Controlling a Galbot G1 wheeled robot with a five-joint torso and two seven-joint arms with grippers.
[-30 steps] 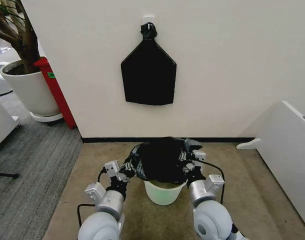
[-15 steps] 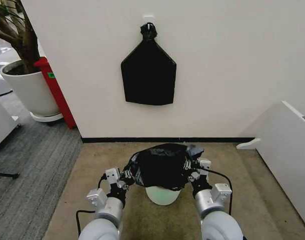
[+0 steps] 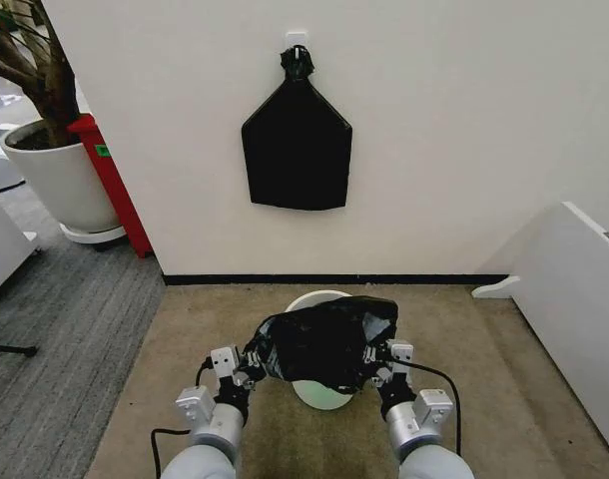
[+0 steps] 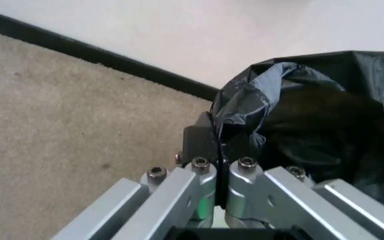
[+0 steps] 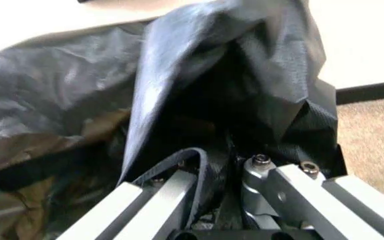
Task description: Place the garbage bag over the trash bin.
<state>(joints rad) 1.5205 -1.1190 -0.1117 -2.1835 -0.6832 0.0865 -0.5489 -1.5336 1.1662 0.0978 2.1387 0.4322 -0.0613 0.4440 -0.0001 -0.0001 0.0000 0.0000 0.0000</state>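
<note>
The garbage bag [image 3: 324,339], crinkly glossy black plastic, hangs stretched between my two grippers above the trash bin. My left gripper [image 3: 247,365] is shut on the bag's left edge, and in the left wrist view the garbage bag [image 4: 312,115] bunches where the left gripper [image 4: 220,150] clamps it. My right gripper [image 3: 378,361] is shut on the right edge; in the right wrist view the garbage bag [image 5: 178,100] drapes over the right gripper [image 5: 229,150]. The trash bin [image 3: 314,296], a cream-white bucket, sits on the floor; its far rim and near side show around the bag.
A flat black bag bundle [image 3: 297,150] hangs on the wall ahead. A white planter pot [image 3: 60,180] with a tree and a red object [image 3: 110,170] stand at left. A white panel [image 3: 574,299] lies at right. Tan carpet [image 3: 464,349] surrounds the bin.
Both grippers have drawn back toward me with the bag, so the bin's far rim is now uncovered behind the bag.
</note>
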